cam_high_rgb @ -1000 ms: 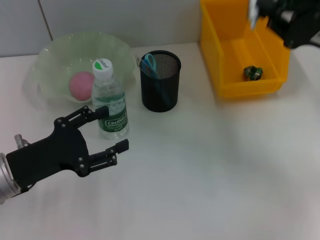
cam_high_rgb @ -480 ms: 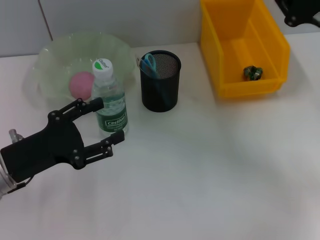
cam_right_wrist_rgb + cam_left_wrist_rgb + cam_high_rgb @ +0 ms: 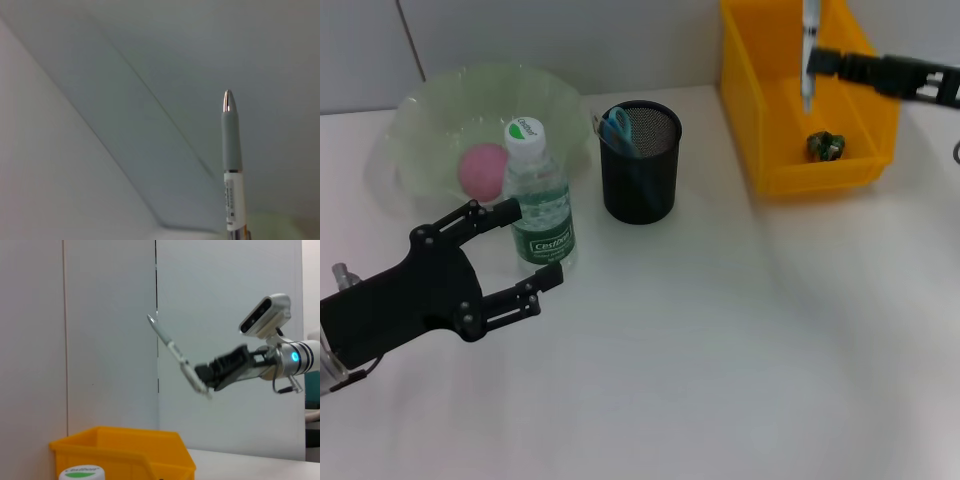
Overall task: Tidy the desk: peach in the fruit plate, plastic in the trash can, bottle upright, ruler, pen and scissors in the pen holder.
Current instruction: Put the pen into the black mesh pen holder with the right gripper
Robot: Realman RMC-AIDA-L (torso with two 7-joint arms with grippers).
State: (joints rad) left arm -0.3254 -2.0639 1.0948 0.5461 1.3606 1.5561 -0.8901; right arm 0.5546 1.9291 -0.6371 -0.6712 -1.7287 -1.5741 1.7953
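Over the yellow trash bin (image 3: 775,60), far right, my right gripper (image 3: 825,62) is clamped on the pen (image 3: 809,45), holding it high in the air, tip pointing up. Fruit plate (image 3: 430,100) at far left already holds the peach (image 3: 480,168). Bin has a small green scrap (image 3: 826,146), probably the plastic, so I judge that done. Black mesh pen holder (image 3: 640,190) centre, with blue scissors (image 3: 617,128) handles showing; ruler not clearly visible. Water bottle (image 3: 538,205) stands upright just in front of the plate. My left gripper (image 3: 525,250) sits beside the bottle, fingers apart, holding nothing. Left to do: pen into holder. Left wrist view shows the pen tilted, gripped at its lower end; head view foreshortens that. Right wrist view shows only the pen's tip and label against the wall.
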